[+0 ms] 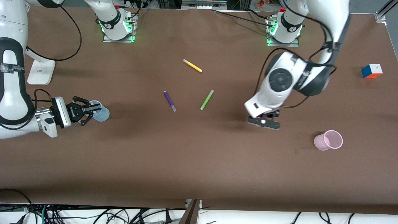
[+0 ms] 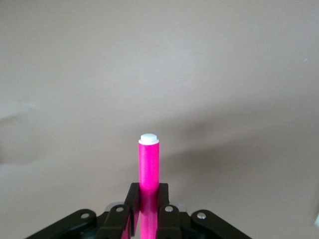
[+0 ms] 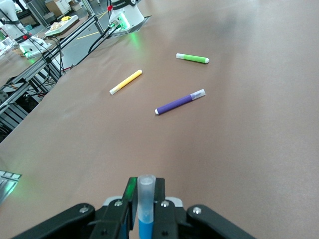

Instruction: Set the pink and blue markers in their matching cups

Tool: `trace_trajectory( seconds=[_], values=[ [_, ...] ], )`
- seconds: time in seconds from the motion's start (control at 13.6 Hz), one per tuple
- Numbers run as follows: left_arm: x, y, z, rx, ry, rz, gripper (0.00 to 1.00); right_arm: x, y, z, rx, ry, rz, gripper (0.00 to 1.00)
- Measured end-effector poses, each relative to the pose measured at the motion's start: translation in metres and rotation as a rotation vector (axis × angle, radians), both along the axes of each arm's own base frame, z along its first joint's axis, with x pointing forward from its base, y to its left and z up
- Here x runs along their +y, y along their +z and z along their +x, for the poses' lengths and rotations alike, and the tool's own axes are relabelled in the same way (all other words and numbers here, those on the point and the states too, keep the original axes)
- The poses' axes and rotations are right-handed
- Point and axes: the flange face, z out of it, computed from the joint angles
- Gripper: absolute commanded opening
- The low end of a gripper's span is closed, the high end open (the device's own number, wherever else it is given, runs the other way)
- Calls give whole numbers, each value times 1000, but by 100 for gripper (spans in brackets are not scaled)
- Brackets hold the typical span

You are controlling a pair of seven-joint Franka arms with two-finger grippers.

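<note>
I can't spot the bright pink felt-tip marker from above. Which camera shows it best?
The left wrist view: the bright pink felt-tip marker stands clamped in the left gripper, white end showing. In the front view the arm hides it. The right wrist view doesn't show it.

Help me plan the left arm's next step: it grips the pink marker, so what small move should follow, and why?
Probably carry the left hand sideways to above the pink cup. It is shut on the pink marker over bare table, and the cup stands upright toward the left arm's end, its mouth open.

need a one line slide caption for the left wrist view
Left gripper shut on the pink marker, its pale cap pointing out over the bare brown table.
</note>
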Motion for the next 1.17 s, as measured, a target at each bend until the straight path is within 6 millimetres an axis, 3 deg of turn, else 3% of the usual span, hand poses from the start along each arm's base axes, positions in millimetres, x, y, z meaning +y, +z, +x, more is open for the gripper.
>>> trace_trajectory(
  seconds=[0.07, 0.22, 0.51, 0.66, 1.03, 1.17],
  values=[
    [26, 13, 8, 5, -54, 3, 0, -3, -4, -1, -9, 8, 12, 0],
    [82, 35, 26, -5, -177, -2, 0, -11, -12, -3, -16, 12, 27, 99],
    [177, 64, 50, -32, -380, -81, 0, -25, -12, -4, 20, -42, 3, 100],
    [215, 70, 58, -89, -468, -122, 0, -26, 0, -1, 100, -128, -64, 100],
    [275, 59, 77, -249, -661, -156, 0, -18, 68, 17, 320, -425, -281, 100],
    [299, 43, 82, -296, -721, -173, 0, 2, 93, 25, 407, -533, -406, 100]
  ],
)
